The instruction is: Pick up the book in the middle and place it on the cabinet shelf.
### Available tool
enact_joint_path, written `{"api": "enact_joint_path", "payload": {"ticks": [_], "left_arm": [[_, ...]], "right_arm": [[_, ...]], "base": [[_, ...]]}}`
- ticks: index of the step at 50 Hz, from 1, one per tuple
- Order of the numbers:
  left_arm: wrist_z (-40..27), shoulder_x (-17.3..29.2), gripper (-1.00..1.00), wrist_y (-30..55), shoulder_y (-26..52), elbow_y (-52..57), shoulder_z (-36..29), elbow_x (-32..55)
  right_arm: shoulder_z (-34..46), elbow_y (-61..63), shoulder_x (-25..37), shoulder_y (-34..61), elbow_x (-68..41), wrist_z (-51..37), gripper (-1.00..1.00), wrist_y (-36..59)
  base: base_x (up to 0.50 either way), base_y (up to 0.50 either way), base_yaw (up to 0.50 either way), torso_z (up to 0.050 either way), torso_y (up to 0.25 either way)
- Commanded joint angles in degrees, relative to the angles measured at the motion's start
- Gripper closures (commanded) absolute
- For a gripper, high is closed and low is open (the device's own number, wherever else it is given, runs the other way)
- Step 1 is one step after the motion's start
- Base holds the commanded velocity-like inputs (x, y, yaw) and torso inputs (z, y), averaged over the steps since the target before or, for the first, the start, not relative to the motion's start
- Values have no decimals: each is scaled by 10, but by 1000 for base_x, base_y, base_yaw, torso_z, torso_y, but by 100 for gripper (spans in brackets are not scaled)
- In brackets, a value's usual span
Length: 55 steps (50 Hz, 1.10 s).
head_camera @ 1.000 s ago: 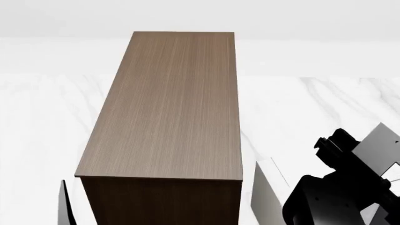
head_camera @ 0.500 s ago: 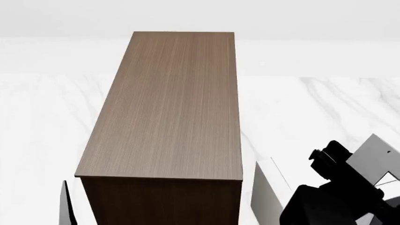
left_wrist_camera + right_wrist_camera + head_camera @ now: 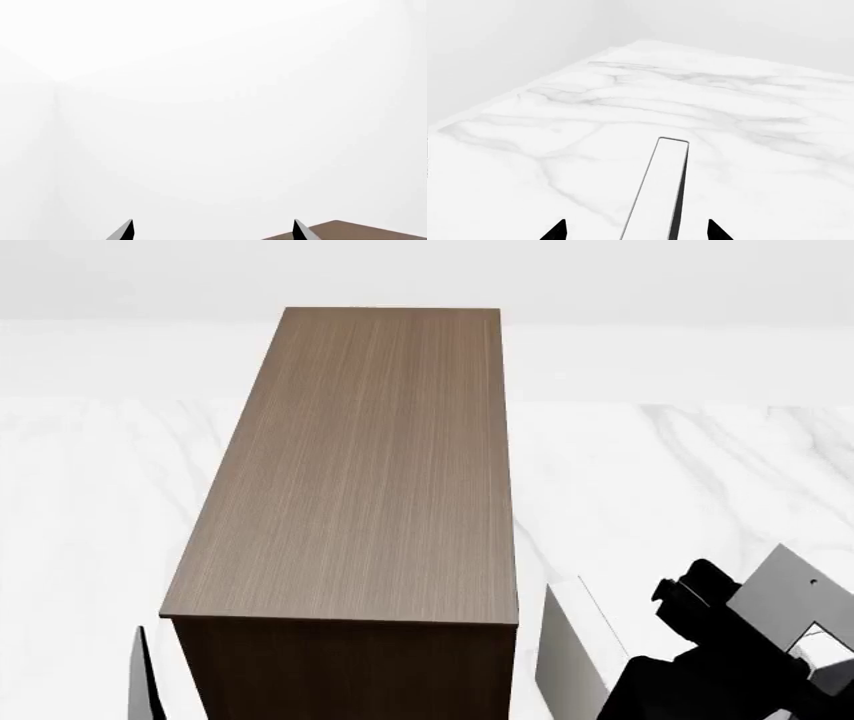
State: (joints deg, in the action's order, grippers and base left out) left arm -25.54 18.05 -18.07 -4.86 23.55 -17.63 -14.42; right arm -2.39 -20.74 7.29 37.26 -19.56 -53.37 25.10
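The cabinet shelf (image 3: 367, 470) is a tall dark-brown wood cabinet with a flat, bare, lighter top, filling the middle of the head view. Its corner also shows in the left wrist view (image 3: 360, 231). A grey book (image 3: 563, 655) stands on edge on the marble floor right of the cabinet. In the right wrist view, a book (image 3: 657, 190) with a white top edge and a dark charcoal side stands ahead of and between the tips of my open right gripper (image 3: 637, 231), untouched. My left gripper (image 3: 212, 232) is open and empty, facing a white wall.
My right arm (image 3: 727, 650) is at the lower right, close to the grey book. A thin dark slab (image 3: 138, 680) shows at the cabinet's lower left; I cannot tell what it is. White marble floor (image 3: 694, 470) surrounds the cabinet.
My right arm has sunk lower and slightly left in the head view. The cabinet and the book beside it have not moved.
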Motion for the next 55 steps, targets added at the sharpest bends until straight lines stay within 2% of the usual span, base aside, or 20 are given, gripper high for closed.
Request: {"api": "enact_joint_path", "payload": {"ticks": [1, 32, 55], "left_arm": [[7, -8, -100, 0, -1, 0, 13, -4], [1, -3, -100, 2, 2, -3, 6, -3], [-3, 1, -100, 5, 3, -3, 2, -1]], "right_arm": [[-4, -11, -9, -8, 4, 19, -100, -21], [9, -34, -8, -23, -8, 33, -100, -52], [20, -97, -6, -10, -10, 74, -100, -124]], "base": [[0, 0, 0, 0, 0], [0, 0, 0, 0, 0], [0, 0, 0, 0, 0]]}}
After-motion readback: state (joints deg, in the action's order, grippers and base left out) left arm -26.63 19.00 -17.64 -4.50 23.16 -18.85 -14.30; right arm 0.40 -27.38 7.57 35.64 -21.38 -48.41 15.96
